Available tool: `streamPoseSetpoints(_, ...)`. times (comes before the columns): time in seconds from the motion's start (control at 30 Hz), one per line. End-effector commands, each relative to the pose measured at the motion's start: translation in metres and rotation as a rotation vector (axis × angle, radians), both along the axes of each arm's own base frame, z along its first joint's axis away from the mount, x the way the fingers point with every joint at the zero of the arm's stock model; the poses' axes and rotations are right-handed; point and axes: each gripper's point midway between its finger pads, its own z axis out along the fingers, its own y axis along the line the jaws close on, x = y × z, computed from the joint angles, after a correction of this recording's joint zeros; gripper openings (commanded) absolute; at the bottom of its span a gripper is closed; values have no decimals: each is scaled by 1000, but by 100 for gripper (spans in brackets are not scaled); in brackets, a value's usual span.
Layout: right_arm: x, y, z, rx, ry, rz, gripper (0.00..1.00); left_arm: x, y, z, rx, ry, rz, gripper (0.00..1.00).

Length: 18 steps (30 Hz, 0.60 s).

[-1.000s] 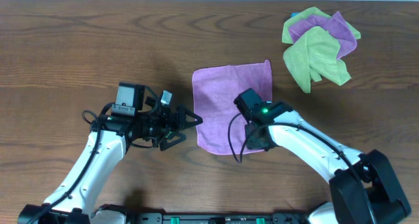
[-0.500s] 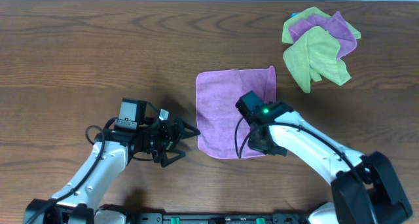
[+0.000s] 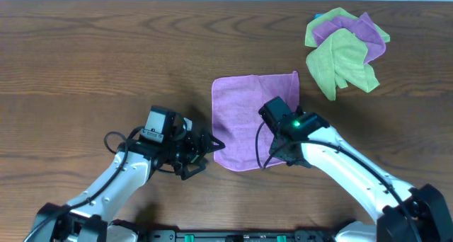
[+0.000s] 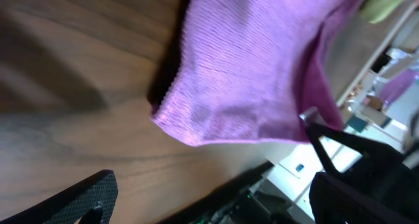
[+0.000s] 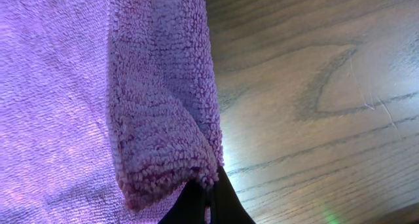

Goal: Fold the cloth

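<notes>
Purple cloth (image 3: pixel 244 118) — corner in right gripper (image 5: pixel 207 188)

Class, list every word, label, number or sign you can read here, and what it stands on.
None can be read.
The flat purple microfibre cloth, the heap of green and purple cloths and the brown wooden table bear no writing.
The background clutter is too blurred.

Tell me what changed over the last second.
The left gripper backed off the purple cloth, then came in again, open, toward its near left corner. The cloth slid slightly right and nearer the robot. The right gripper stayed pinched on its near right corner; the cloth pile stayed put.
</notes>
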Motion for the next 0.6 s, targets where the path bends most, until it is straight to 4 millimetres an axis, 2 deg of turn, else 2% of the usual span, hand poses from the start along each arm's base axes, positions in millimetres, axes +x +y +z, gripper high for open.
streamPoseSetpoints(0.0,1,-2,5,-5,-30,-20,1,4,2,-13,45,5,17,95)
streamPoseSetpoints(0.1,1,-2,5,-3,-32,-47,1,9,-5,-23,40,7,13,95)
streamPoseSetpoints(0.27,-17,-17,5,-44,-5,-256,1,13,-16,-35,20,28,10,95)
streamPoseSetpoints(0.4,-36,-37,12,-133,13,-400,1,20,-23,-33,-13,6,9,95)
streamPoseSetpoints(0.57,-37,-47,23,-153,-39,-448,3,20,-25,-31,-29,6,4,95)
